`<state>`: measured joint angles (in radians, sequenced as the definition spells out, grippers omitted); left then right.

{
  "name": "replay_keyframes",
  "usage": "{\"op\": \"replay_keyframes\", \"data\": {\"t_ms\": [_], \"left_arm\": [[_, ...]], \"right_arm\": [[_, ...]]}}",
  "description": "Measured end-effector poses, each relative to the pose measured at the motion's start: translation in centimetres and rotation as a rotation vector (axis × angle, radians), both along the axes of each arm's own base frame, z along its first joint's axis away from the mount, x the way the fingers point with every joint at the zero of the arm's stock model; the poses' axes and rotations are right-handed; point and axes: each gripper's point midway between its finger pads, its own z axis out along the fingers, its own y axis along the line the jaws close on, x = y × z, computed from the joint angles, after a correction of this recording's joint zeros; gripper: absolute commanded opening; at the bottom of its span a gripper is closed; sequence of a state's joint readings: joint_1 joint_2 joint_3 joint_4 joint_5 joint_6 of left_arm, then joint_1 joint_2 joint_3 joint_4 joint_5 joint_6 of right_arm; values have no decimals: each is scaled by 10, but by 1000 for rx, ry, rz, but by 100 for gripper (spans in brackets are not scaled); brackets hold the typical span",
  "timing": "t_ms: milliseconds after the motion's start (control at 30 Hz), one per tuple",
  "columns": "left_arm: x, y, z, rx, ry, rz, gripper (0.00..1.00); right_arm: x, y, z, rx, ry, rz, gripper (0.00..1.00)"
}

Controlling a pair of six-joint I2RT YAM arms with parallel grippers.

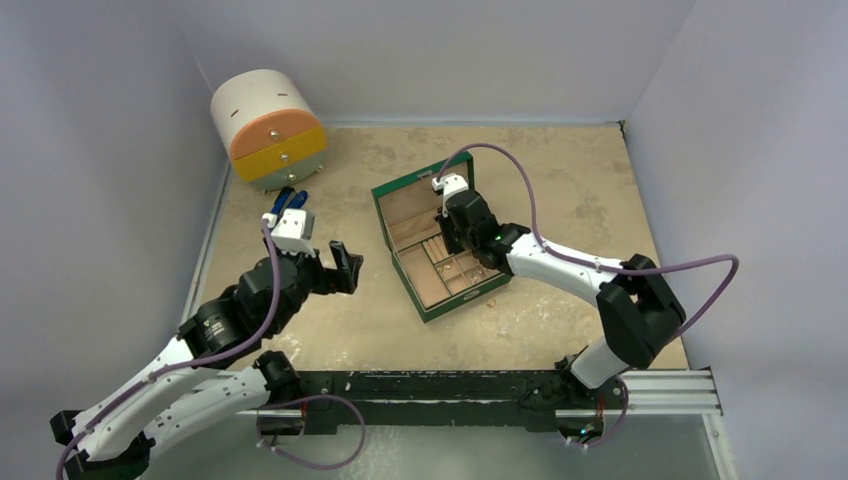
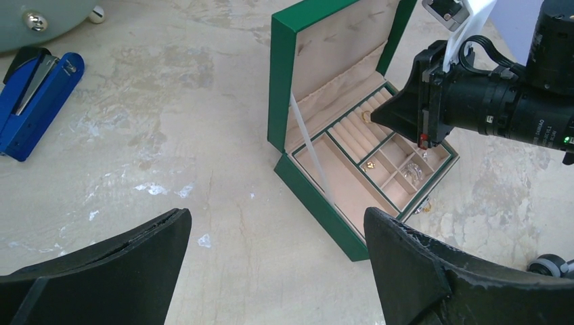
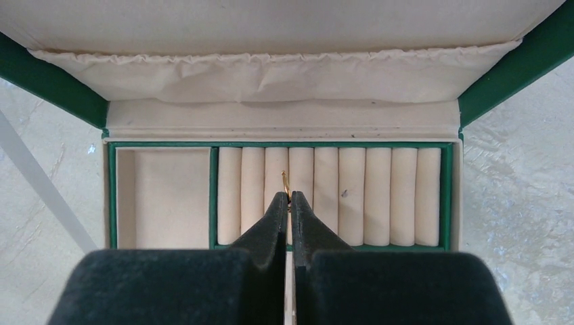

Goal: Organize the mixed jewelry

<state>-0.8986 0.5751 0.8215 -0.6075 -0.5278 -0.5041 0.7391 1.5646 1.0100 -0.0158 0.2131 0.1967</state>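
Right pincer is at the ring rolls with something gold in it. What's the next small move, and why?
Probably ease the right pincer down slightly so the gold ring seats in the groove between two ring rolls before releasing. The ring stands edge-on in the shut tips, directly over that groove.

You've got a mottled beige table (image 1: 570, 170), scuffed white in patches, open green box (image 2: 318, 205) near its middle, round drawer unit (image 1: 265, 120) at your far left corner, blue tool (image 2: 54, 95) just before it, well apart from the box.
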Motion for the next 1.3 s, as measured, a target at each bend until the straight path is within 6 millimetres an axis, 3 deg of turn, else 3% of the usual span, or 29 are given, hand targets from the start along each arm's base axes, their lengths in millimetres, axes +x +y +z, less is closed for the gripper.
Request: {"op": "replay_keyframes", "data": {"t_ms": [200,500,1300], "left_arm": [[3,4,0,-1,1,19,100],[4,4,-1,-3,5,20,100],[6,4,1,-15,4,17,100]], "right_arm": [[1,2,-2,6,-4,2,0],[-5,-3,-24,-19,35,-3,0],[0,6,-38,42,43,-41,3]]}}
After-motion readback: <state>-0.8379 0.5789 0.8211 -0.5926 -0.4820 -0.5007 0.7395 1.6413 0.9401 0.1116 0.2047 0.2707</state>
